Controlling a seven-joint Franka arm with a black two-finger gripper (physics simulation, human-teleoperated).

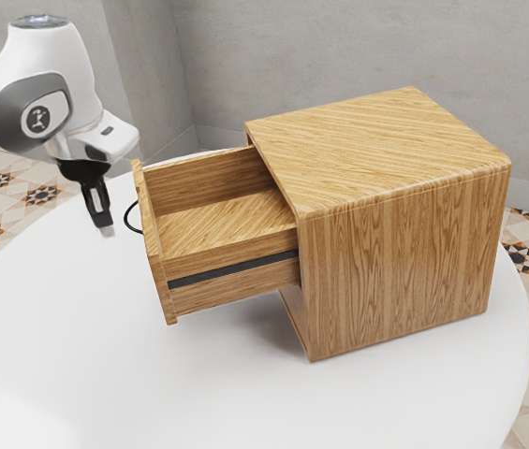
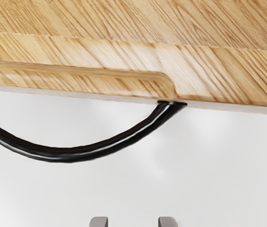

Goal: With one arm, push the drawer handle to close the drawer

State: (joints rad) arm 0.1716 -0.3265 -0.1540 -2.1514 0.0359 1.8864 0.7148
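The arm is smooth white, with rounded, bulging casings. A dark grey panel curves around one joint, bearing a round, pale-rimmed emblem. The white hand carries a small dark mark; the gripper is black with light grey tips.

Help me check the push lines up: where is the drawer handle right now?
Toward the exterior view's left, the black curved handle sticks out from the open drawer's front panel, beside the gripper and not between its fingers.
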